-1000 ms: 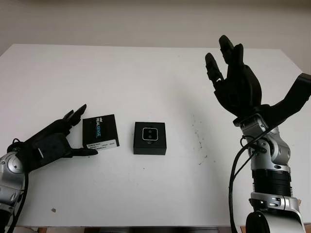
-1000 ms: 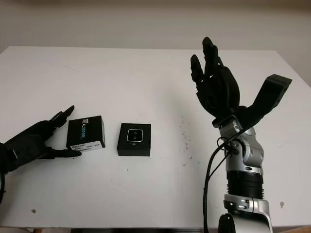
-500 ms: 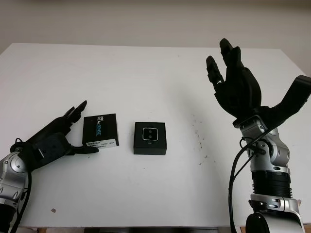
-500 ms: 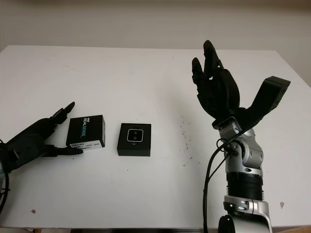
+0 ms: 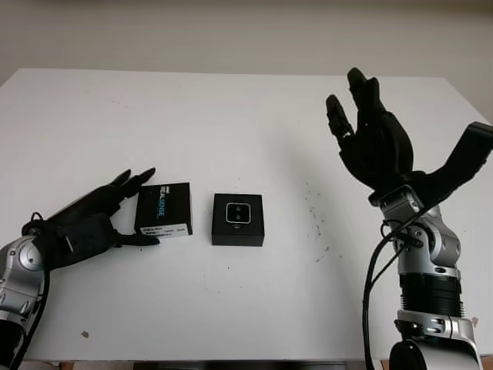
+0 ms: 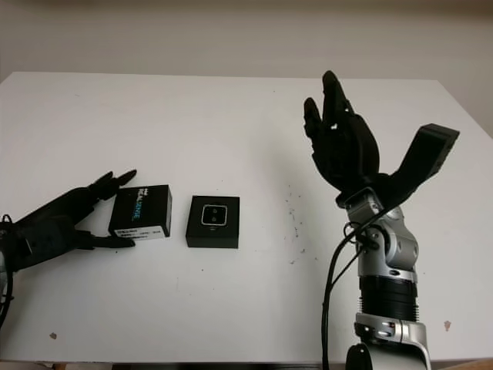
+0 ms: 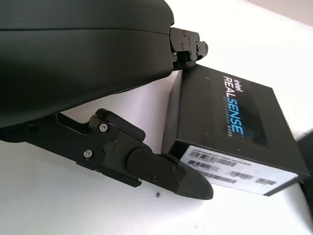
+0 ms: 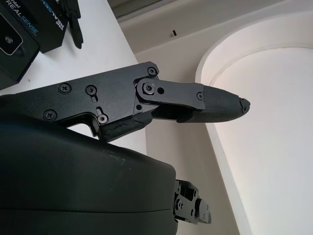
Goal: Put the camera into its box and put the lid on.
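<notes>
— Starting at the near edge of the white counter (image 5: 231, 308): how much room is there?

— Plenty. The front strip is bare, and the things sit in the left-middle, well clear of every edge.

— Where is the left hand (image 5: 85, 223)?

— Low on the near left, open around the near-left side of the lid (image 5: 163, 210). One of the fingers (image 7: 166, 171) lies along the lid's labelled front side and another reaches its far corner; whether they press on it I cannot tell.

— Any writing?

— The lid's black top reads "intel REALSENSE", with a smaller line under it too fine to read. Its white label carries barcodes.

— And the camera (image 5: 238, 213)?

— Seated in its black box (image 5: 238, 220), just right of the lid with a narrow gap between, uncovered.

— The right hand (image 5: 370, 131)?

— Raised above the right half of the counter, open, holding nothing, well apart from the box.
</notes>
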